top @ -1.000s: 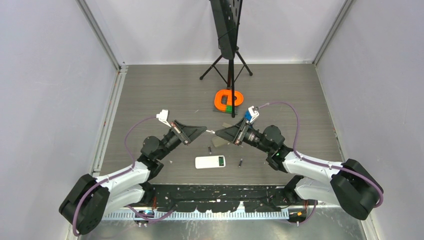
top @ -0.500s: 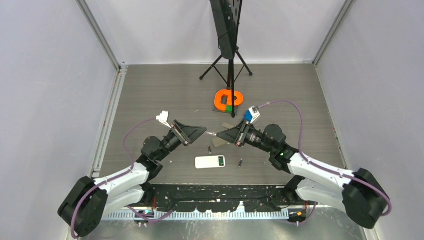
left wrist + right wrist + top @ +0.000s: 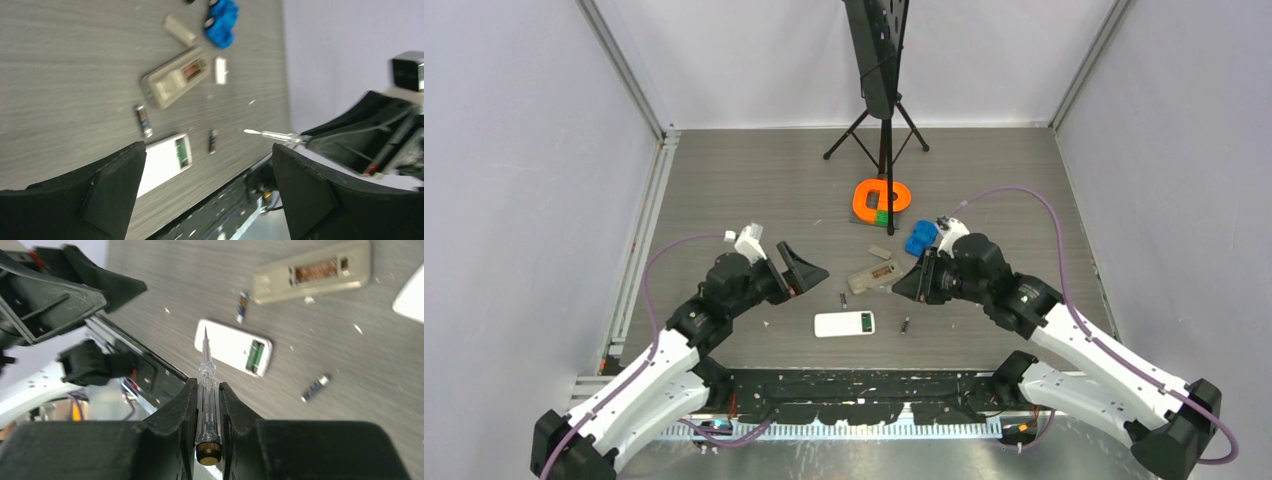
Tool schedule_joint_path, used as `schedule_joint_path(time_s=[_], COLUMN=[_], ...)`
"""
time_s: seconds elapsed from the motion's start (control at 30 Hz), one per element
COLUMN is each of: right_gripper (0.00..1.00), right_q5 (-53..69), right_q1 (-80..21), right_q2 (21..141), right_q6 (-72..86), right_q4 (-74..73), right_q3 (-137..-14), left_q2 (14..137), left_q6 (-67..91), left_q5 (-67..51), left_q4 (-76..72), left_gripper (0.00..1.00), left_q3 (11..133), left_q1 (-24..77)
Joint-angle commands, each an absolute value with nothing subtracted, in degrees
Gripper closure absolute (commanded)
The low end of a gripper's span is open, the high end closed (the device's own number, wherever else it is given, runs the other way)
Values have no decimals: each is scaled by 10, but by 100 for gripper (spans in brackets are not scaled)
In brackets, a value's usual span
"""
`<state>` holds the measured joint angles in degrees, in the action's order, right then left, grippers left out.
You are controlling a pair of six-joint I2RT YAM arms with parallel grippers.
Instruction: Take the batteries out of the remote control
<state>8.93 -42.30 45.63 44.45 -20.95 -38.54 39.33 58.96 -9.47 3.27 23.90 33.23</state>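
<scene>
A beige remote control (image 3: 873,277) lies with its battery bay open and facing up, also in the left wrist view (image 3: 175,77). A white remote (image 3: 844,324) with a green opening lies nearer the arms. Two small dark batteries rest on the table: one (image 3: 843,299) between the remotes, one (image 3: 905,325) right of the white remote. My left gripper (image 3: 810,273) hovers open and empty left of them (image 3: 207,165). My right gripper (image 3: 206,387) is shut on a clear-handled, metal-tipped stick tool (image 3: 206,367), pointing down at the white remote (image 3: 232,346).
A blue object (image 3: 920,238) and a small beige cover (image 3: 880,251) lie behind the beige remote. An orange ring (image 3: 882,198) sits at the foot of a black tripod stand (image 3: 884,120). Walls enclose the table on three sides.
My left gripper opened, let go of the stick tool and drew back to the left. The right gripper kept the tool and swung it down toward the remotes.
</scene>
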Motion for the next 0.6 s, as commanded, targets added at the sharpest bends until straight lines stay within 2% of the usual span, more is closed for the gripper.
schedule_joint_path(time_s=[0.0,0.13,0.3,0.57], right_gripper=[100,100,99,100], right_q5=[105,91,77,10], right_q1=[-428,-458,-498,-554], right_q2=[514,557,594,661], right_q6=[367,345,357,374], right_q4=[-420,-474,-449,-407], right_q3=[-468,-500,-505,-532], left_q2=[459,530,581,616], left_q6=[509,487,476,484], left_q5=[-121,-102,-28,-13], left_q4=[224,255,290,259], left_gripper=[0,0,6,15], left_q3=[273,293,325,320], left_q1=[330,371,441,462])
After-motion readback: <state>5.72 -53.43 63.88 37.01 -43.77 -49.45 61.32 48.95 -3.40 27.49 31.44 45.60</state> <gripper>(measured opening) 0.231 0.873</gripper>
